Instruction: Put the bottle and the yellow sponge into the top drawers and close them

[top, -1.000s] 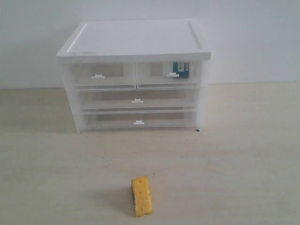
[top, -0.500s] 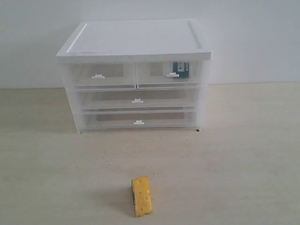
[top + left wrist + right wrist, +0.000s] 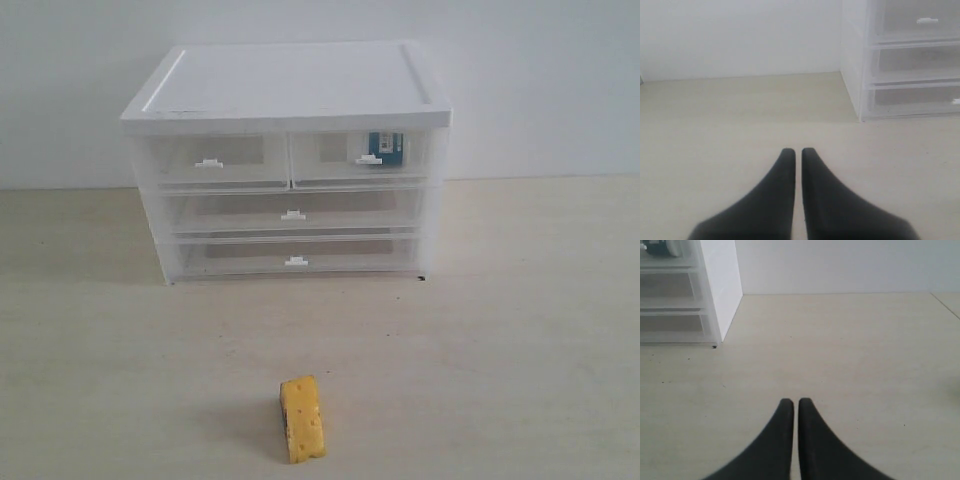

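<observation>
The bottle (image 3: 384, 148) sat inside the top-right drawer (image 3: 325, 158), its blue label showing through the cloudy front. That drawer and the top-left drawer (image 3: 240, 160) were both pushed in flush with the cabinet (image 3: 290, 85). The yellow sponge (image 3: 301, 418) rested on the counter (image 3: 520, 340), well in front of the cabinet. The left fingers (image 3: 789, 156) and the right fingers (image 3: 786, 405) were each pressed together, holding nothing, one pair off each side of the cabinet.

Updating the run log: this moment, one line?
bottle: inside right top drawer | yellow sponge: on table | left gripper: shut | right gripper: shut
</observation>
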Tool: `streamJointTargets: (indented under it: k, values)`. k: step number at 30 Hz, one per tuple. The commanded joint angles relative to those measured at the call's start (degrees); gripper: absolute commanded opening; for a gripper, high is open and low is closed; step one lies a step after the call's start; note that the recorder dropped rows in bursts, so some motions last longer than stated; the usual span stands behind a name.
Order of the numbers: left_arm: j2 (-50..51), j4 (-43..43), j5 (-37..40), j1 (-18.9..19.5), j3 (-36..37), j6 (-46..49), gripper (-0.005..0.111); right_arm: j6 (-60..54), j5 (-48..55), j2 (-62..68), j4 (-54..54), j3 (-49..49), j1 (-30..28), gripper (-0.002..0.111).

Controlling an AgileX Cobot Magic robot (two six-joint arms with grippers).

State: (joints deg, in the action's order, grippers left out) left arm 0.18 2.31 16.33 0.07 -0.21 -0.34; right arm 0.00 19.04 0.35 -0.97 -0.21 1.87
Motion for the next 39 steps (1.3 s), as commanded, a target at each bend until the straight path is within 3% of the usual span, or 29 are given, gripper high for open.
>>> streamJointTargets:
  k: [1, 24, 29, 39]
  values:
    - [-0.2, -0.4, -0.1, 0.3, 0.2, -0.1, 0.004, -0.3, -0.6, -0.4, -0.1, 0.2, -0.2, 0.001]
    - [-0.2, 2.2, -3.1, 0.2, 0.2, 3.3, 0.004, 0.0, -0.6, -0.4, -0.1, 0.2, -0.2, 0.001]
    - [-0.2, -1.9, -3.5, 0.2, 0.2, 0.3, 0.004, 0.0, -0.6, -0.4, -0.1, 0.2, -0.2, 0.001]
    - [-0.2, -13.5, -14.6, 0.2, 0.2, -3.1, 0.004, 0.0, -0.6, -0.4, -0.1, 0.2, -0.2, 0.001]
